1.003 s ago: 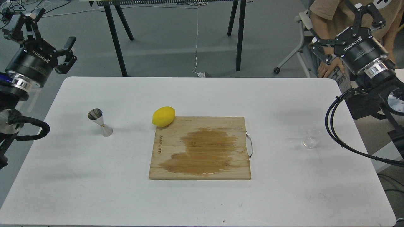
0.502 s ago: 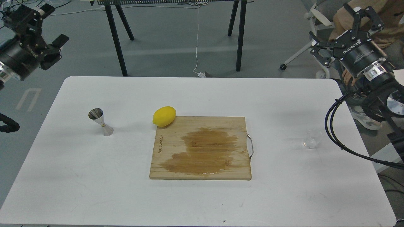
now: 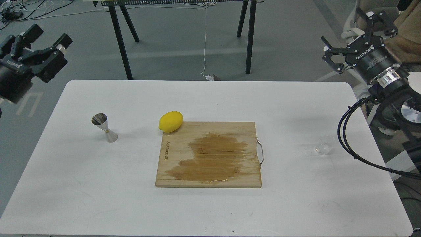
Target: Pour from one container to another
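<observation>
Standing at the white table's [image 3: 210, 98] right side: clear glass cup [image 3: 323, 147], upright, nearly invisible, contents not discernible. Steel jigger [image 3: 104, 127], left side, hourglass form, slightly tilted in view, upper bowl open, contents not discernible. Lemon [image 3: 170, 121], touching the far-left corner of the wooden cutting board [image 3: 208, 154], which carries a dark wet stain. Left gripper [image 3: 47, 37], raised off the table's left edge, fingers spread, holding nothing. Right gripper [image 3: 357, 28], raised beyond the right corner, fingers wide apart, holding nothing. Grey floor, black trestle legs [image 3: 120, 39] behind.
</observation>
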